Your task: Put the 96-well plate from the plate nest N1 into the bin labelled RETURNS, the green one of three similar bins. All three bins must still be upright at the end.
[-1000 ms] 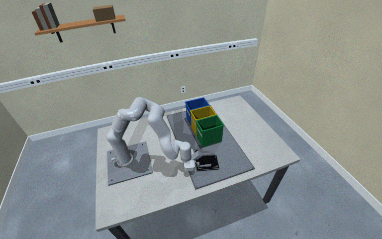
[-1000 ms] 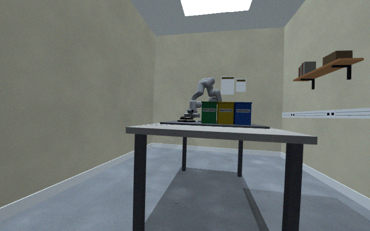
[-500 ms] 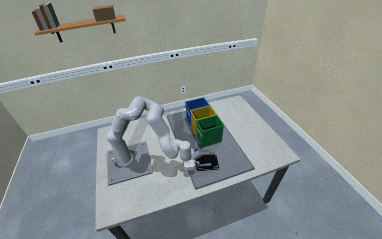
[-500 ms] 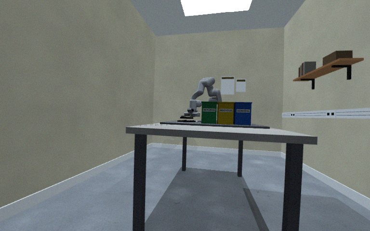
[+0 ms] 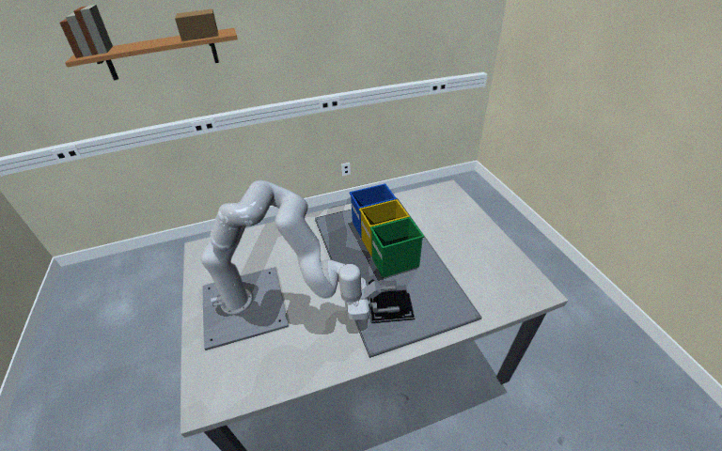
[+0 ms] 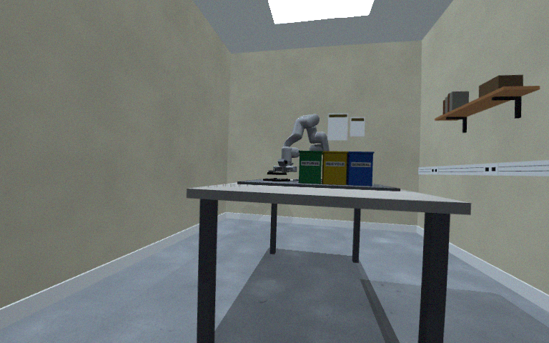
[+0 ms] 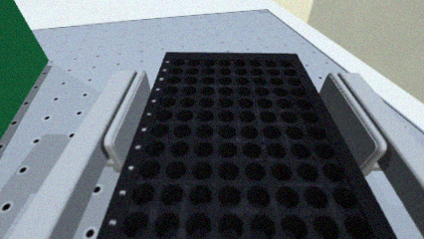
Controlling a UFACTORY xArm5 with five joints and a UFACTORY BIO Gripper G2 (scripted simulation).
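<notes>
The 96-well plate (image 5: 399,299) (image 6: 277,172) (image 7: 234,107) hangs level in the pincer (image 5: 388,297) (image 6: 279,168) (image 7: 244,121) of a white xArm 5 (image 5: 301,239) (image 6: 297,131), just above the plate nest N1 (image 5: 394,318) (image 6: 276,179), with a thin gap showing between the two in the exterior view. The pincer is closed as far as the plate allows, one pad along each long side, the rows of wells facing up between them.

The pick appears done; the carry, the release and the drop into RETURNS remain. That green bin (image 5: 399,257) (image 6: 310,174) (image 7: 15,75) stands near the nest, at the end of a close row with the yellow RECYCLE bin (image 5: 367,239) (image 6: 334,176) and the blue GENERAL bin (image 5: 357,216) (image 6: 360,176). All three are upright, mouths open, on the perforated board (image 5: 442,303) (image 6: 352,187) (image 7: 124,50) atop the bench (image 5: 298,366) (image 6: 324,198) (image 7: 100,12).

The plate hangs below the green rim, so the next move likely calls for more height before any sideways travel; a low crossing could strike the wall and tip the bin. Overhead room looks ample. The yellow bin crowds one side of the target, while the nest's side offers the more open approach. The board's front edge runs near the nest, away from the route.

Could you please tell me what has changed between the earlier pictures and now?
The gripper and the 96-well plate it holds have risen higher above the plate nest. The green bin, yellow bin and blue bin stayed upright in place.
</notes>
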